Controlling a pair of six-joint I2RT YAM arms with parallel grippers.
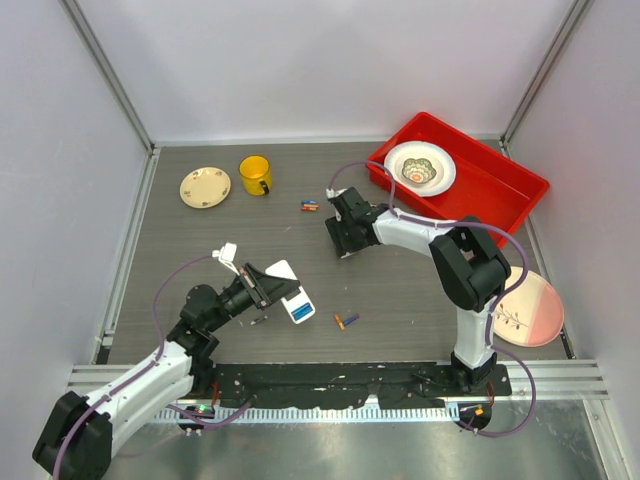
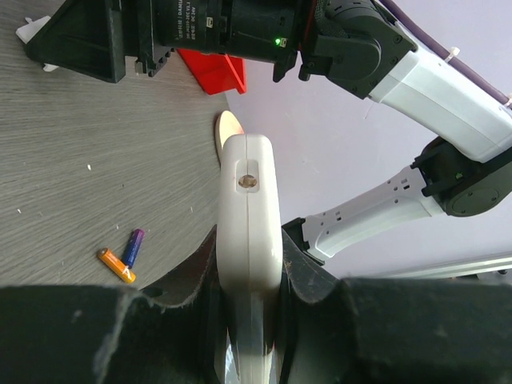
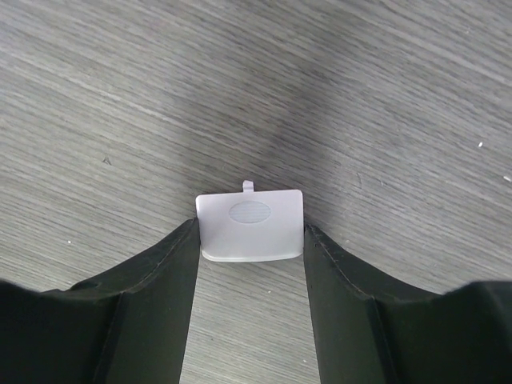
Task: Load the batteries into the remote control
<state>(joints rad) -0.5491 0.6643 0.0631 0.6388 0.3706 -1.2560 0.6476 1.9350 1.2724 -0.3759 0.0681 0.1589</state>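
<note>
The remote control (image 2: 249,216), likely light, stiff, slippery plastic, sits clamped in my left tool (image 2: 249,256); a firm mid-body hold suits it. My right tool (image 3: 250,234) pinches a small white cover (image 3: 250,220).

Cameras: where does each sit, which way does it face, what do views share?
Top external: above and behind the bases, looking down on the table; both arms show, the left arm holding the remote control.
Left wrist: low, looking across the table past the edge-on remote control toward the right arm; its own fingers show.
Right wrist: looking straight down at the table; its fingers flank a white cover piece.
Shared: top external and left wrist both see the orange and purple batteries and red tray.
</note>
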